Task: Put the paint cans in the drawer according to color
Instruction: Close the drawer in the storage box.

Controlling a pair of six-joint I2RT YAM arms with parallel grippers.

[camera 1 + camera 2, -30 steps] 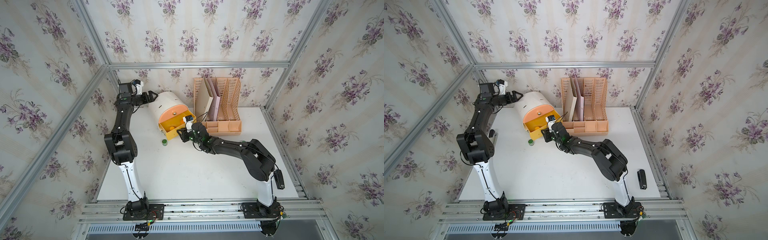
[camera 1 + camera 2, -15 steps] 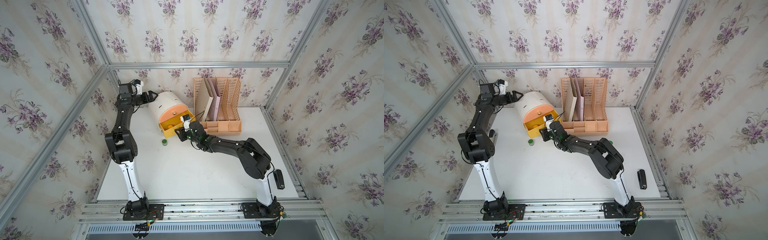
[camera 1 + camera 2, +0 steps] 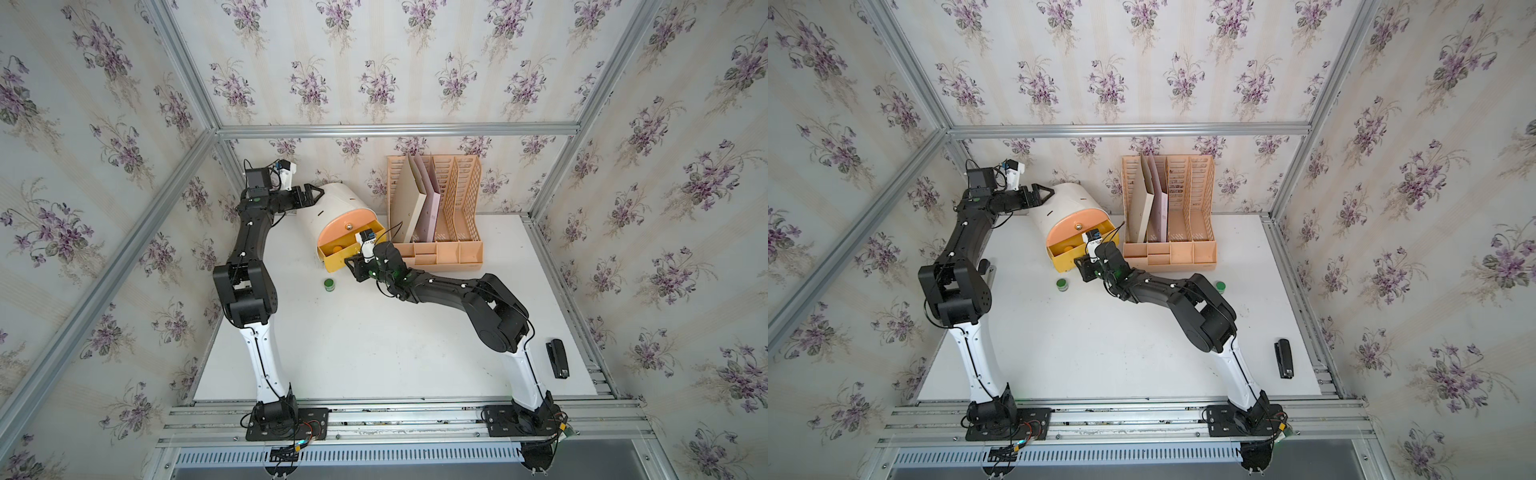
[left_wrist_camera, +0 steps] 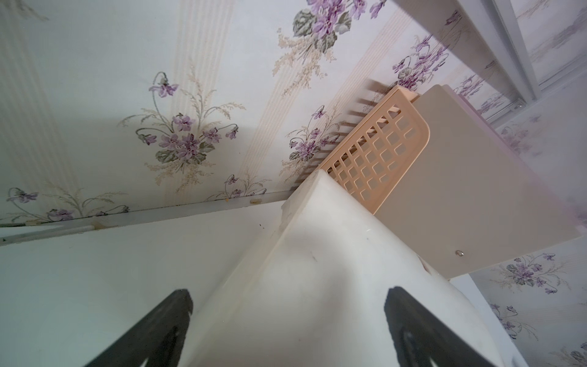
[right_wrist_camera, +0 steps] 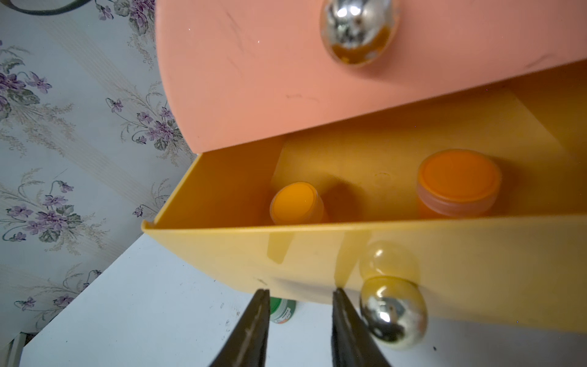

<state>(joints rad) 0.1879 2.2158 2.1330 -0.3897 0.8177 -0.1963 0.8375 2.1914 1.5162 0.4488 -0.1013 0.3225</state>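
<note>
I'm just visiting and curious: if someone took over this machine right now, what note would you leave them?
Left hand: open, at the back of the white chest.
Right hand: open, empty, beside the knob of the yellow drawer.
Done: two orange jars inside that pulled-out drawer.
Left: two green jars on the table, one before the chest, one beside the right arm.

Orange, yellow and green against violet-sprigged walls

Purple flower sprays on pale cream-striped wallpaper (image 3: pixel 374 62) fill the upper frame in both top views. At centre, a white chest (image 3: pixel 328 199) shows a peach front (image 3: pixel 336 224) above a yellow drawer (image 3: pixel 336 262) holding two orange-lidded cans (image 5: pixel 459 179). A dark green can (image 3: pixel 330 284) dots the white table (image 3: pixel 374 353) below it; a peach lattice rack (image 3: pixel 465 195) stands right of centre, a black stapler (image 3: pixel 557 359) lower right.
</note>
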